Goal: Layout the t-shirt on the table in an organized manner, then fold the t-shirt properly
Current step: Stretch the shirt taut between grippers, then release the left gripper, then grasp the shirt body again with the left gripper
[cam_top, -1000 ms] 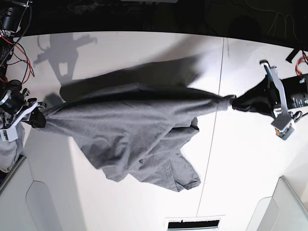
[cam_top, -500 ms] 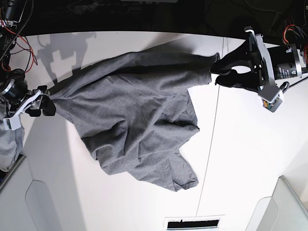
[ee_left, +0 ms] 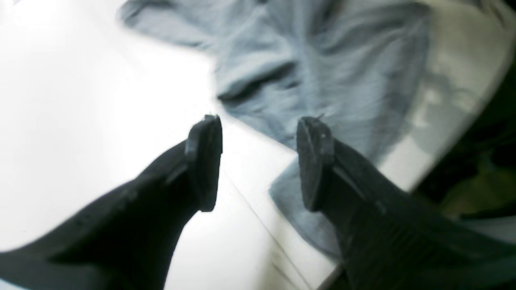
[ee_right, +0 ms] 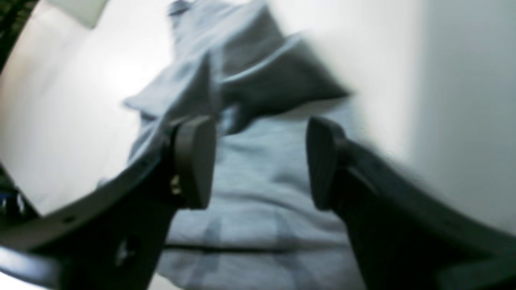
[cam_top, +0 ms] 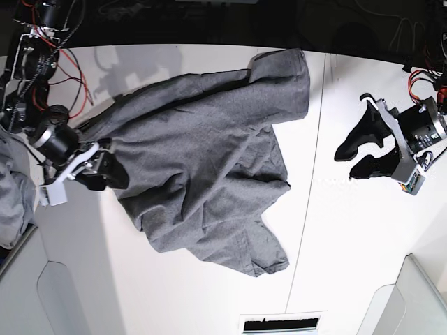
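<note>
The heather-grey t-shirt (cam_top: pixel 202 167) lies crumpled but spread out on the white table (cam_top: pixel 363 244), with one corner near the far edge. My left gripper (cam_top: pixel 347 160) is open and empty, to the right of the shirt past the dark seam (cam_top: pixel 307 209). In the left wrist view the gripper (ee_left: pixel 260 161) has its jaws apart over bare table, with the shirt (ee_left: pixel 322 60) ahead of it. My right gripper (cam_top: pixel 117 173) is open at the shirt's left edge. In the right wrist view the gripper (ee_right: pixel 258 161) hovers open over the fabric (ee_right: pixel 250 225), gripping nothing.
Light grey bins stand at the front left (cam_top: pixel 42 293) and front right (cam_top: pixel 415 300). A paler grey cloth bundle (cam_top: pixel 10 195) hangs at the far left. A slotted vent (cam_top: pixel 279 324) sits at the front edge. The table's far edge (cam_top: pixel 209 47) borders darkness.
Both grippers have let go of the shirt, which has dropped onto the table. The left gripper stayed about where it was. The right gripper moved in over the shirt's left edge.
</note>
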